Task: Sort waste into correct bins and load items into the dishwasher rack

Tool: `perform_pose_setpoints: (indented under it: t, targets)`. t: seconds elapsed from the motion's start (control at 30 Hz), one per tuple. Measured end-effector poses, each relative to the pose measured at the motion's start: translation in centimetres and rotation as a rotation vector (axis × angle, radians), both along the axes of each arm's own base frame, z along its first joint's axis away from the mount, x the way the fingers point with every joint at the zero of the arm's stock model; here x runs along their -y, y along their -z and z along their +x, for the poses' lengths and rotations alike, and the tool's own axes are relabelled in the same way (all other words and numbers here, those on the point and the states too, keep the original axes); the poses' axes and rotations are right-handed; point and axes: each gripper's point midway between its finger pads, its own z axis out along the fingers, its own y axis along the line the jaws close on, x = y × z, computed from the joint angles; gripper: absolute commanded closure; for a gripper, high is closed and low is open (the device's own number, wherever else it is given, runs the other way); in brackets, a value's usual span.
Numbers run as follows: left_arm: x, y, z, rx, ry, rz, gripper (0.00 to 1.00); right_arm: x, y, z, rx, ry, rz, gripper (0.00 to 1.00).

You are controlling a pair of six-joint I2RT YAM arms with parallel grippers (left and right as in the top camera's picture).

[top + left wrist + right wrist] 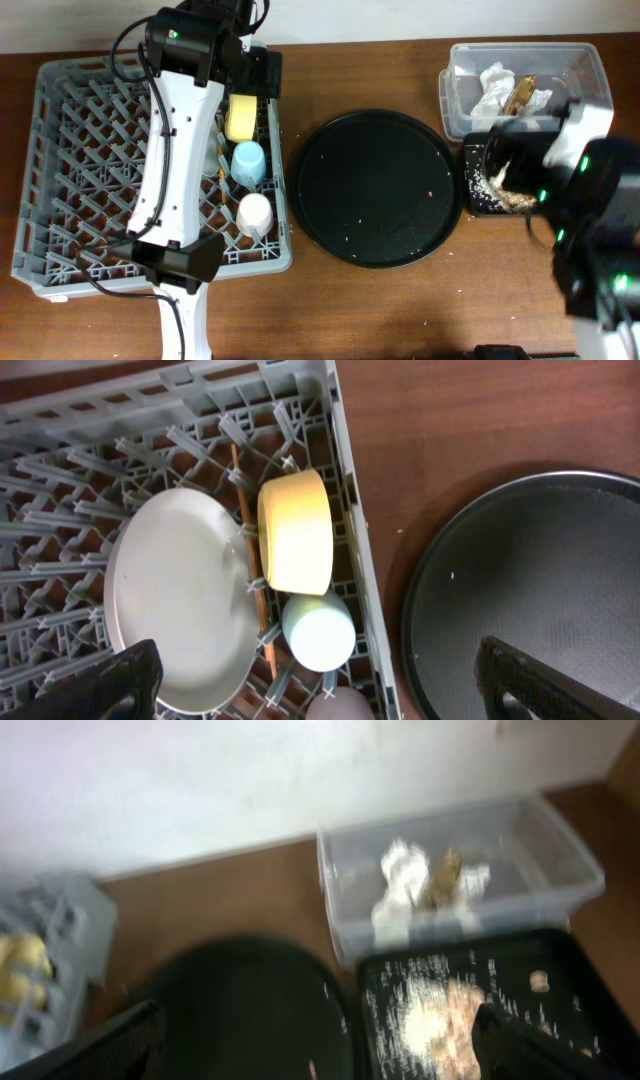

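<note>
right wrist: whole frame blurred, clear bin (520, 925) contents indistinct | overhead: black bin (476, 198) right part hidden under right arm (590, 230) | left wrist: white cup (340, 706) cut by bottom edge

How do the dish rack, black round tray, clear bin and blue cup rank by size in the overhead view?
Largest to smallest:
dish rack
black round tray
clear bin
blue cup
None look alike.

Left arm (176, 150), right arm (592, 215): jaws apart
</note>
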Motion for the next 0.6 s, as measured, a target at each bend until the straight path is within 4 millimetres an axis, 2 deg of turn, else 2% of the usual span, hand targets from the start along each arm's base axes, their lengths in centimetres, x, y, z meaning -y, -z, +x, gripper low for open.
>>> perform_pose_setpoints:
  t: [0.03, 0.07, 0.1, 0.13, 0.2, 0.3, 0.37, 0.47, 0.53, 0.6]
  targets:
    - [0.0, 0.0, 0.0, -0.002, 0.0, 0.001, 0.01, 0.0, 2.5, -2.2, 0.07, 0.004, -0.007, 0.01]
    - [0.0, 0.0, 0.0, 0.002, 0.0, 0.0, 0.01, -0.1, 3.8, -3.2, 0.093, 0.005, -0.009, 0.01]
    - [0.0, 0.0, -0.1, -0.004, 0.0, 0.0, 0.01, -0.1, 4.2, -3.8, 0.17, 0.008, -0.014, 0.02]
    - [0.0, 0.0, -0.1, -0.004, 0.0, 0.002, 0.01, -0.1, 6.6, -5.1, 0.228, 0.01, -0.017, 0.02]
    - [0.0, 0.0, 0.0, 0.0, 0.0, 0.0, 0.01, -0.5, 9.9, -5.6, 0.335, -0.001, -0.02, 0.01]
    - [0.0, 0.0, 0.0, -0.002, 0.0, 0.001, 0.01, -1.3, 12.0, -5.9, 0.448, -0.032, -0.017, 0.01]
    - [0.0, 0.0, -0.1, -0.003, 0.0, 0.001, 0.01, -1.6, 11.8, -5.9, 0.531, -0.038, -0.016, 0.01]
    - [0.0, 0.0, 0.0, -0.001, 0.0, 0.0, 0.01, -1.6, 13.6, -5.9, 0.5, -0.037, -0.016, 0.02]
    - [0.0, 0.0, 0.0, -0.001, 0.0, 0.0, 0.01, -1.9, 16.2, -6.0, 0.394, -0.049, -0.014, 0.02]
    - [0.0, 0.0, 0.0, -0.001, 0.0, 0.0, 0.01, -2.5, 16.2, -6.0, 0.394, -0.081, -0.03, 0.01]
